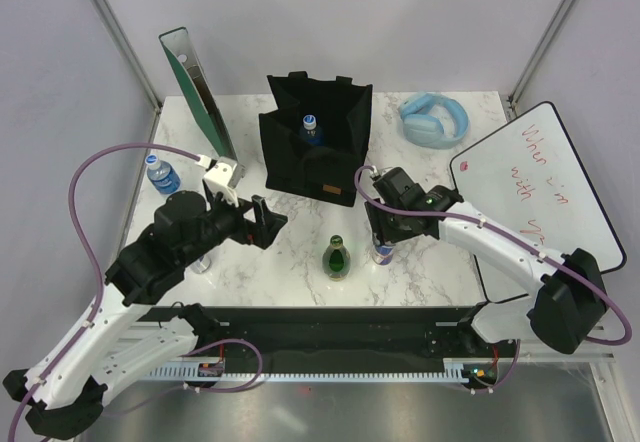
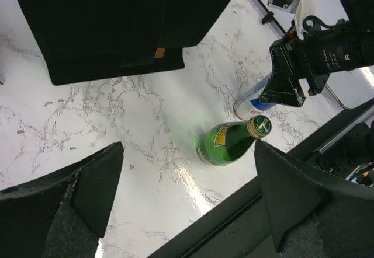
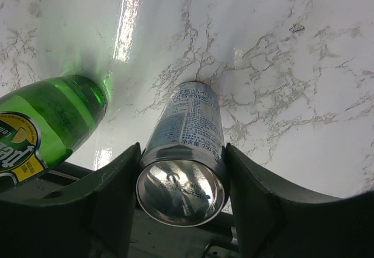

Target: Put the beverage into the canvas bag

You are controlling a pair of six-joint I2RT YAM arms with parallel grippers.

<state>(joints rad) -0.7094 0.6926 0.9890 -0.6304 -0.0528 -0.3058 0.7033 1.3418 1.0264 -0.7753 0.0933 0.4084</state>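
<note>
The beverage, a slim silver and blue can [image 1: 383,252] [image 3: 188,124], stands on the marble table in front of the canvas bag [image 1: 300,162] [image 2: 99,30]. My right gripper [image 1: 384,234] [image 3: 182,153] comes down over it, and both fingers press against its top rim, so the gripper is shut on it. The left wrist view also shows the can [image 2: 250,103] under the right gripper. My left gripper [image 1: 270,222] [image 2: 188,170] hovers wide open to the left, holding nothing. The black bag stands upright and open, its tan label facing me.
A green glass bottle [image 1: 338,258] [image 2: 229,143] [image 3: 49,121] stands just left of the can. A water bottle [image 1: 311,127] sits inside the bag, another [image 1: 162,174] at the far left. A green file holder [image 1: 195,87], blue headphones [image 1: 436,120] and a whiteboard [image 1: 530,187] ring the table.
</note>
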